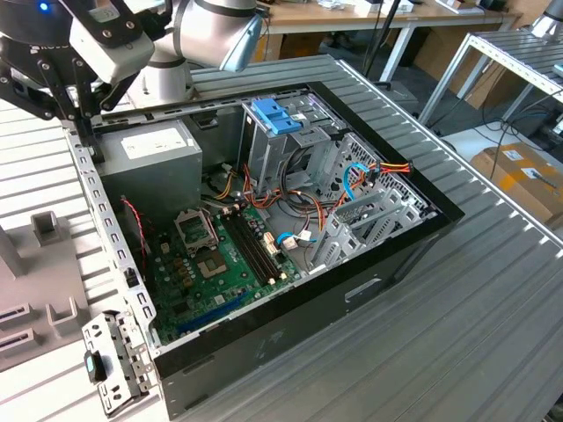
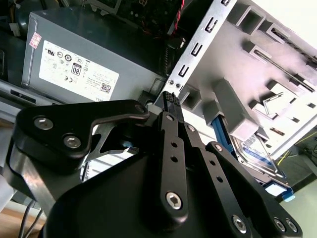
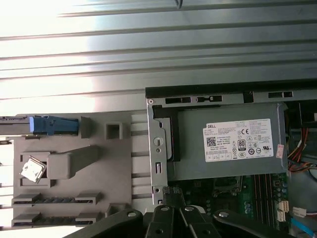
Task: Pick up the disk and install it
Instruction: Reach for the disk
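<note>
One disk [image 2: 253,150] stands on edge in a slot of the grey fixture [image 3: 114,178]. The fixture lies on the bench [image 3: 148,49], across the case wall [image 3: 157,148] from the power-supply box [image 3: 228,144]. In the first wrist view the disk's blue rail shows at the fixture's end farthest from that box. The tool [image 3: 172,191] hangs over the case wall just beside the power-supply box, jaws drawn together and carrying nothing, well apart from the disk.

By my reading, the step in hand is the reach for the pick-up. To do it well, the tool should be spread wide while clear of the fixture's posts. It should then be squared so its pads face the disk's two flat sides, not the plastic rails. A descent in line with the slot should keep the drive from jamming, while a skewed grip risks levering it against the fixture. The grip belongs on metal, firm and low enough to stop the disk swinging.
</note>
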`<state>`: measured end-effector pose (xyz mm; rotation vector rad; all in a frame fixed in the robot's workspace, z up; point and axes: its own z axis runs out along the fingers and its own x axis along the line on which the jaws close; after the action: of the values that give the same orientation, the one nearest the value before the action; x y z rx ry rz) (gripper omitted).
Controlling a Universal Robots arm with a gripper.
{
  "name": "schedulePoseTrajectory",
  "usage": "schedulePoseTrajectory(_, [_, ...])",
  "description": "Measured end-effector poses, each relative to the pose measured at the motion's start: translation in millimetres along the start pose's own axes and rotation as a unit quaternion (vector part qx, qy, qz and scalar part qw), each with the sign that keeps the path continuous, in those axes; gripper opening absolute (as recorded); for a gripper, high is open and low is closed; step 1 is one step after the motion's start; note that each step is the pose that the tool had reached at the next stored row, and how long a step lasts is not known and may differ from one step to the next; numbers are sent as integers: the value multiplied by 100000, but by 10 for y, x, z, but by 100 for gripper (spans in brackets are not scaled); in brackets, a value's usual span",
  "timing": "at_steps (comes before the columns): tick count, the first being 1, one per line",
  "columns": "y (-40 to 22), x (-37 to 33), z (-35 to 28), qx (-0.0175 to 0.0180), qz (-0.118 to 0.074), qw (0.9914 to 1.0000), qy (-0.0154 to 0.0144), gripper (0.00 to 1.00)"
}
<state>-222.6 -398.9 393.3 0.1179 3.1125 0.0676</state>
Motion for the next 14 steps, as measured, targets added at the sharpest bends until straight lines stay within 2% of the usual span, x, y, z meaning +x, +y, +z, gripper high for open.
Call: schedulePoseTrajectory(14, [-6,76,-2,1,-1,100000,-1,11])
